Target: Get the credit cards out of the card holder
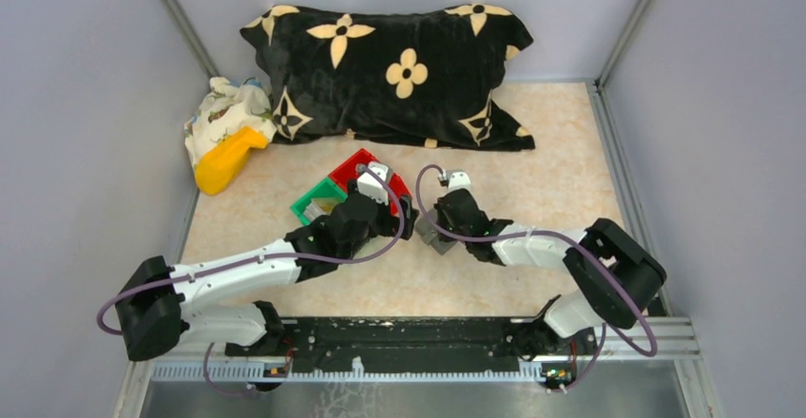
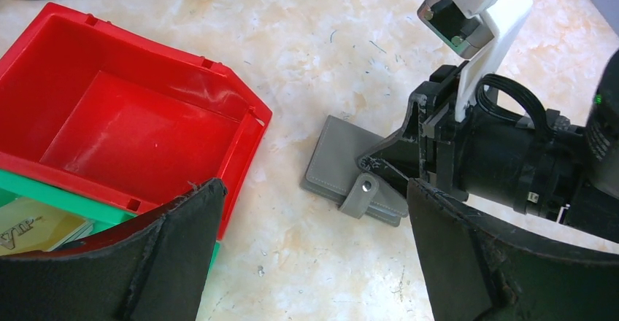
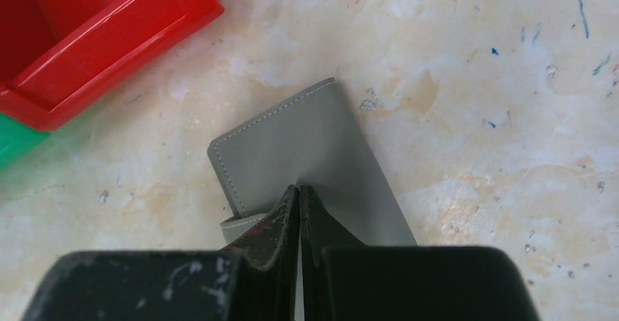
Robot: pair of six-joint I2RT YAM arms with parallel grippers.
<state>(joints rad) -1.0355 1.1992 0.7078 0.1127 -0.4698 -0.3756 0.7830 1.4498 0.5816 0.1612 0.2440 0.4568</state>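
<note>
Card holder (image 3: 306,146) pinned flat on table (image 3: 474,153) under right gripper (image 3: 299,193), fingers pressed together with nothing between them, tips bearing on the grey cover, probably to slide it toward the left gripper. Left gripper (image 2: 314,263) spread wide, empty, hovering just beside, likely lined up for snap tab (image 2: 359,193). Red bin (image 2: 244,113) near, apart from holder. From left wrist: tab sticking out, holder folded closed. From right wrist: exact tip contact, tab a mere sliver.

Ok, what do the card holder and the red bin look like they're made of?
The card holder: probably matte grey leather or a leather-look synthetic, judging by the stitched edge and snap strap; which one is unclear. The red bin: hard moulded plastic, glossy, showing light sheen and crisp rims.
</note>
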